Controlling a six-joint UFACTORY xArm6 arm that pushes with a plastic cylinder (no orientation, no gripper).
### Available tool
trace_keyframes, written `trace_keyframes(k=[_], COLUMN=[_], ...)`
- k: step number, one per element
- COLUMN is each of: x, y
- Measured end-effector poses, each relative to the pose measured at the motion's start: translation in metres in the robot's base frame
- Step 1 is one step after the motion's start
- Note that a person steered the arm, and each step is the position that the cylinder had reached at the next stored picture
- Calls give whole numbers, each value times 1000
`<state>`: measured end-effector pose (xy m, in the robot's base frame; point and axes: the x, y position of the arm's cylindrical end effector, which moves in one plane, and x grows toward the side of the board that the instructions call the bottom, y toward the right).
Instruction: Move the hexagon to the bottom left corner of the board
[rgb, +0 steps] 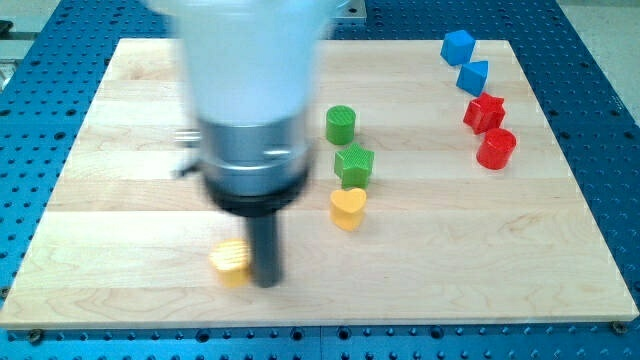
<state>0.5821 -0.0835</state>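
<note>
A yellow hexagon block (229, 261) lies on the wooden board (120, 150) near the view's bottom, left of centre. My tip (267, 281) stands right beside it, touching or almost touching its right side. The arm's blurred white and grey body rises above the tip and hides part of the board behind it.
A yellow heart block (347, 208), a green star-like block (353, 164) and a green cylinder (341, 123) stand in a column right of the arm. At the view's top right are two blue blocks (458, 46) (473, 76), a red star-like block (484, 112) and a red cylinder (496, 148).
</note>
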Motion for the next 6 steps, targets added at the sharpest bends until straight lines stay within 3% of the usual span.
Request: trace_keyframes(k=[1, 2, 6], x=[-6, -3, -17], y=[-29, 21, -99])
